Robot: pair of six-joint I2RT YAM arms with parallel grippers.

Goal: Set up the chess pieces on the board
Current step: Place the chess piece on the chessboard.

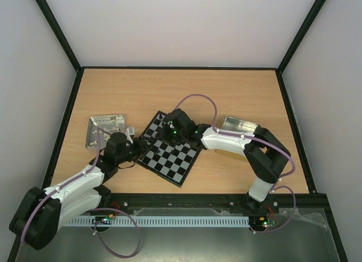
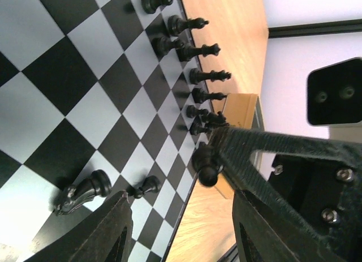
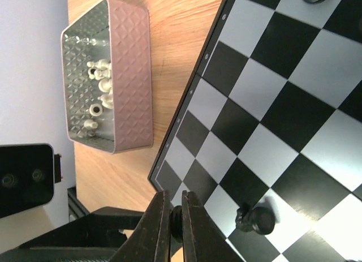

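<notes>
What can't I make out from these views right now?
- Top view: the chess pieces are too small to identify.
- Right wrist: whether the right gripper pinches anything; its fingers hide the gap.
- Left wrist: the row's end, behind the left gripper's finger.

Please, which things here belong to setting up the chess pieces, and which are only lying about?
For the job:
- board
- black pieces
- white pieces, waiting in the left tin

Lying about:
- right tin, contents not visible
</notes>
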